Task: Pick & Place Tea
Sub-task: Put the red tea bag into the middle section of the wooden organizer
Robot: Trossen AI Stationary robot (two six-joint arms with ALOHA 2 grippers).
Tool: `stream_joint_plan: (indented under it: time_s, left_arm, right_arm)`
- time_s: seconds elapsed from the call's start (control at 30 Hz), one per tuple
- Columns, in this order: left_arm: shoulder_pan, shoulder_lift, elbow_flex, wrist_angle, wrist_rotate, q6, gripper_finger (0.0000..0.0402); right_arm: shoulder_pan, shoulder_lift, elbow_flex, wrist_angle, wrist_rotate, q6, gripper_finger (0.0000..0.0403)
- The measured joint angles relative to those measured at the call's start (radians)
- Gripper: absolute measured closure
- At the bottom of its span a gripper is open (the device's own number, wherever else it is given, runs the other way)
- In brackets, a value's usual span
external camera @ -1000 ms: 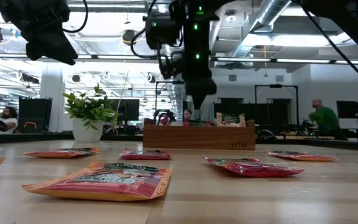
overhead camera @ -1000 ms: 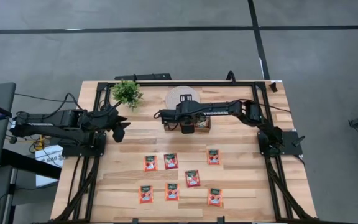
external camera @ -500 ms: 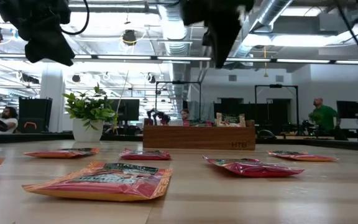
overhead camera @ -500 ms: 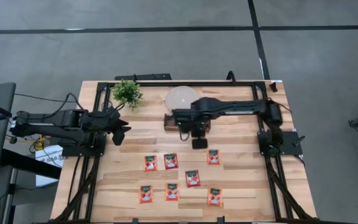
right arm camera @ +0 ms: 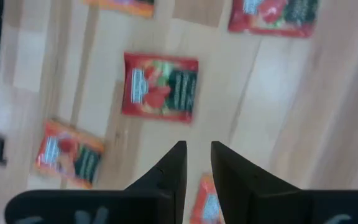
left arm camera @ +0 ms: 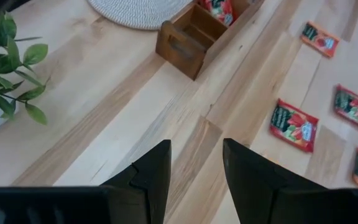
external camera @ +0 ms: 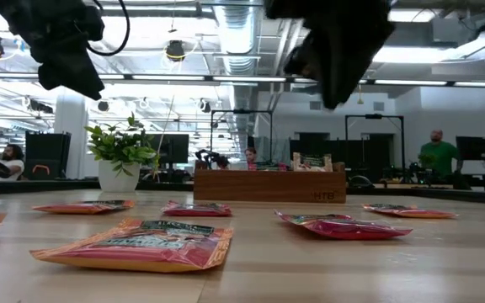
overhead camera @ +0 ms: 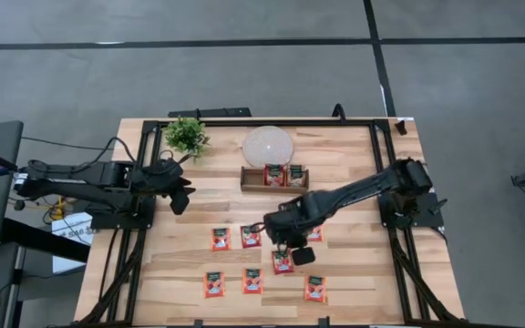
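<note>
The wooden table (overhead camera: 354, 292) carries a brown three-part tray (overhead camera: 274, 177) just in front of a round white disc (overhead camera: 268, 144), with two tea sachets standing in its middle and right compartments. The right arm reaches out over the loose red-orange tea sachets (overhead camera: 252, 236) lying flat in the table's front half, its right gripper (overhead camera: 285, 248) empty, fingers narrowly parted above them. The left gripper (overhead camera: 180, 193) waits partly open and empty near the potted plant (overhead camera: 186, 137).
</note>
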Motion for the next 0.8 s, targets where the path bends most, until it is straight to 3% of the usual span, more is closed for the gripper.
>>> stream_joint_plan:
  time_s: [0.8]
  left_arm:
    - [0.0, 0.044, 0.0, 0.006, 0.005, 0.051, 0.0264]
  right_arm:
    - [0.076, 0.186, -0.028, 0.137, 0.016, 0.189, 0.0336]
